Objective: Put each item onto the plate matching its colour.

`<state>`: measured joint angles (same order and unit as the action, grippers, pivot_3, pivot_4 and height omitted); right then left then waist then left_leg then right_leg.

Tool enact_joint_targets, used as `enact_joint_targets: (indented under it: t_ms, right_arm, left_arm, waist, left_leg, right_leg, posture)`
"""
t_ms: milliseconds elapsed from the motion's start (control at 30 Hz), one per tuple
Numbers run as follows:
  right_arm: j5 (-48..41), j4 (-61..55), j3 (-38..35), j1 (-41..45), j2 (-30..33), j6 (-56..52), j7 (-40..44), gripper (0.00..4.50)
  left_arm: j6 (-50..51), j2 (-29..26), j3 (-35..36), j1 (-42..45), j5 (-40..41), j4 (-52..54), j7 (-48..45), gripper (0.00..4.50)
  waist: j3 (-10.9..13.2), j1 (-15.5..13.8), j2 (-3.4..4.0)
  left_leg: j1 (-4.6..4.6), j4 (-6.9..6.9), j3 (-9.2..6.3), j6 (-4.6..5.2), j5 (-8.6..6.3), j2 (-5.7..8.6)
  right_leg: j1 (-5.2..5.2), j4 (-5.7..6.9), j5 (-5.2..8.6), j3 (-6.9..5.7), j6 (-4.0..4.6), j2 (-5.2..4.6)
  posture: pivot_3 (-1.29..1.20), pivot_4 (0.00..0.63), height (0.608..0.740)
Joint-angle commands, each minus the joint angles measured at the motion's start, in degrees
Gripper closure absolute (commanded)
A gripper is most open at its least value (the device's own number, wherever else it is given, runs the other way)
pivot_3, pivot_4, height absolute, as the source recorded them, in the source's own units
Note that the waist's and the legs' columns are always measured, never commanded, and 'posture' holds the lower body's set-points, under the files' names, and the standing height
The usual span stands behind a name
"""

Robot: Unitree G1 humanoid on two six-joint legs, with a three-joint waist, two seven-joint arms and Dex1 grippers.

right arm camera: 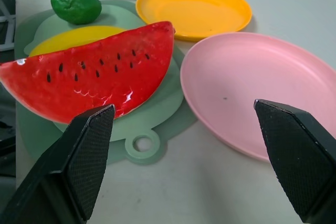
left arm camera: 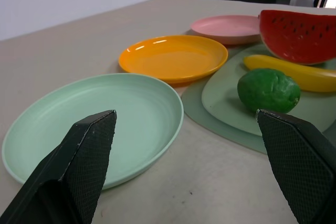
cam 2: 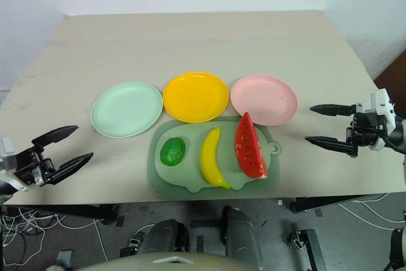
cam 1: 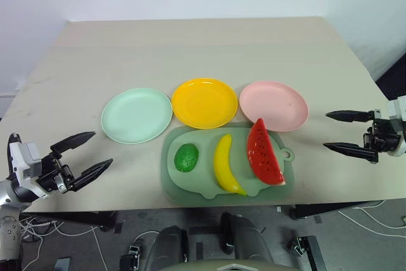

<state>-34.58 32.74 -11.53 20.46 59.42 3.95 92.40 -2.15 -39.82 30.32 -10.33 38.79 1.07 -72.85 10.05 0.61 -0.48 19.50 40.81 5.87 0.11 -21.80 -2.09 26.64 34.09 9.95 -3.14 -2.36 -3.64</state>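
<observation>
Counter (cam 1: 203, 49), left to right: left gripper (cam 1: 89, 153), fingers spread, empty; mint green plate (cam 1: 136, 115); yellow plate (cam 1: 204, 103); pink plate (cam 1: 273, 105); right gripper (cam 1: 336, 132), fingers spread, empty. Nearer, on the sage mat (cam 1: 171, 182): bumpy green fruit (cam 1: 186, 157), apparently a lime; yellow banana (cam 1: 224, 164); glossy red watermelon slice (cam 1: 263, 152), dark-seeded.

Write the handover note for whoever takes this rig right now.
Left gripper: open, holding nothing, at the table's left edge.
Right gripper: open, holding nothing, at the right edge.
Watermelon slice, banana and green fruit all lie on the sage-green mat.
Mint green plate, yellow plate and pink plate hold nothing.
Done: nothing.
Left: all three placements.
</observation>
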Motion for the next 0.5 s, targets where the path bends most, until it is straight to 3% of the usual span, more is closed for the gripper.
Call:
enact_joint_targets:
  t_ms: [33, 500]
  right_arm:
    - [-0.7, -1.9, -2.5, -0.7, -0.5, -0.9, 0.1, 0.0]
    - [-1.3, -6.2, -4.9, -4.8, 0.2, -2.7, 0.1, 0.0]
  left_arm:
    - [-0.8, 0.0, 1.3, -0.1, 0.5, 1.4, 0.3, 0.02]
    - [-0.5, 0.6, 1.0, -0.5, 1.5, 1.7, -0.2, 0.02]
  waist:
    - [0.0, 0.0, 0.0]
    - [0.0, 0.0, 0.0]
  left_leg:
    - [0.0, 0.0, 0.0, 0.0, 0.0, 0.0]
    - [-0.02, 0.02, -0.01, 0.0, 0.0, 0.0]
  right_leg:
    - [0.0, 0.0, 0.0, 0.0, 0.0, 0.0]
    - [-0.02, 0.01, 0.0, 0.0, 0.0, 0.0]
  posture:
    - [0.0, 0.15, 0.736]
    - [0.0, 0.15, 0.736]
